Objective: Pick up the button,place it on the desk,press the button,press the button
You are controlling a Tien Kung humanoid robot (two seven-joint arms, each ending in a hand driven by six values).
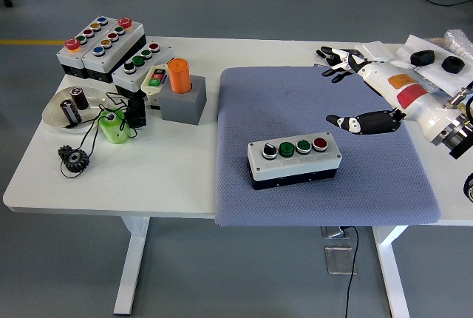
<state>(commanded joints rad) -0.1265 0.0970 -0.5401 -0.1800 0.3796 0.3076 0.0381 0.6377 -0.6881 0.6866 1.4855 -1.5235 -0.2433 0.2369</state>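
One hand (362, 89) in view, the right, hovering open with fingers spread and thumb apart, clamped on nothing; left arm out of sight. Below and to the left of the hand: one button box (294, 160), flat on the grey mat (384, 192), apart from the fingers, long axis running left to right with a slight rise toward the hand. Four buttons on top, counted outward from the hand: red (320, 143) nearest, then two green, then a black selector farthest. Likely next: down and leftward for the press, red end first. Farther left, well off the mat: three more boxes (103, 46), one orange cylinder (179, 75) on a grey block, one green spool, one gear, one dish.
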